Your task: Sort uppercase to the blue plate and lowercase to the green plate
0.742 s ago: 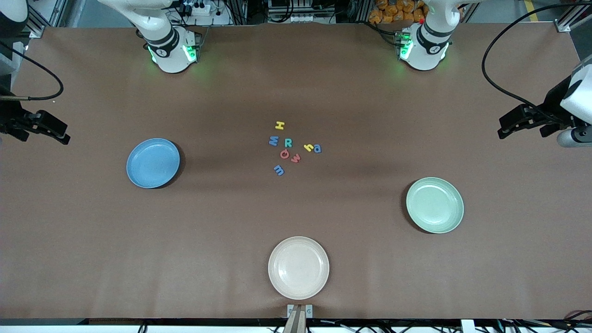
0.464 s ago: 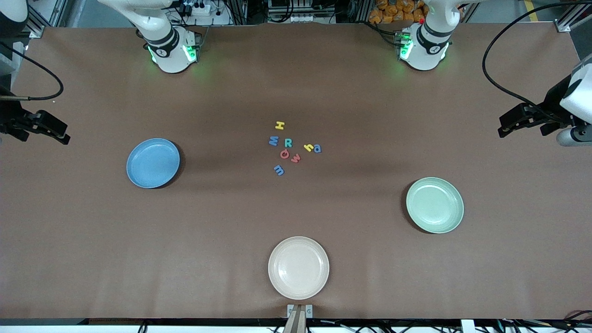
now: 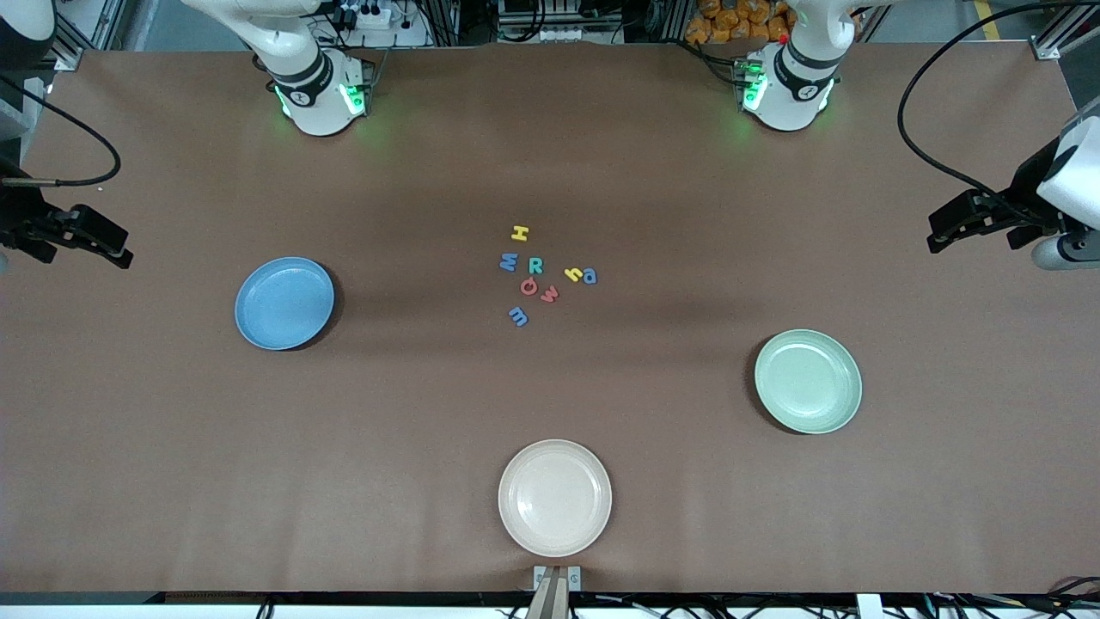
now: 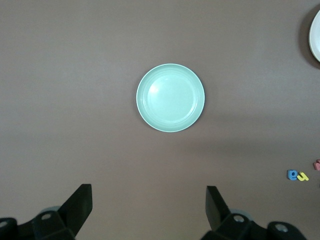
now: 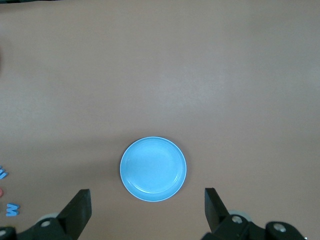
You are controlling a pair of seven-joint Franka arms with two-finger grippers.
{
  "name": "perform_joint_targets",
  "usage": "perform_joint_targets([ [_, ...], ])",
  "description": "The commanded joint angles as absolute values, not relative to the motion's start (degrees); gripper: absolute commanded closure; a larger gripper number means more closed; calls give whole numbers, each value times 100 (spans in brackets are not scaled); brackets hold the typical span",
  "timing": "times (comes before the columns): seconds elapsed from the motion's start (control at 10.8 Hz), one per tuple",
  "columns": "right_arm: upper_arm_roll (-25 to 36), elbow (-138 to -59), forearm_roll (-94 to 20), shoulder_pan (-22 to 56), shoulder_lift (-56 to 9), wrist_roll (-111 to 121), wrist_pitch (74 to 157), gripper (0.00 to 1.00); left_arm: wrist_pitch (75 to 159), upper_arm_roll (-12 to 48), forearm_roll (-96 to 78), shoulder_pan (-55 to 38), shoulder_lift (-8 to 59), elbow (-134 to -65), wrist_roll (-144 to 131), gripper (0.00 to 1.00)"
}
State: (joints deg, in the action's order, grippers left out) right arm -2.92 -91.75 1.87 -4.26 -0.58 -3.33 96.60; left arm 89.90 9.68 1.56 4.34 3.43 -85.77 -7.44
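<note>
Front view shows us the letters (image 3: 541, 273) clustered mid-tabletop, well apart from both grippers, left gripper (image 3: 945, 230) and right gripper (image 3: 107, 245) hanging wide-fingered over opposite end edges, roughly equally distant.

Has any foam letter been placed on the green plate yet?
No, the green plate shows only its bare surface in the left wrist view, with nothing lying on it.
</note>
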Motion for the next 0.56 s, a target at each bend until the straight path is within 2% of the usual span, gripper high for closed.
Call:
perform_joint_targets([
  [0.0, -334, -9167, 97, -475, -35, -334, 9624, 0, 8834, 976, 273, 422, 281, -8727, -677, 0],
  [0.46, -351, -9167, 88, -361, -53, -352, 9589, 0, 8833, 984, 272, 422, 273, -8850, -686, 0],
])
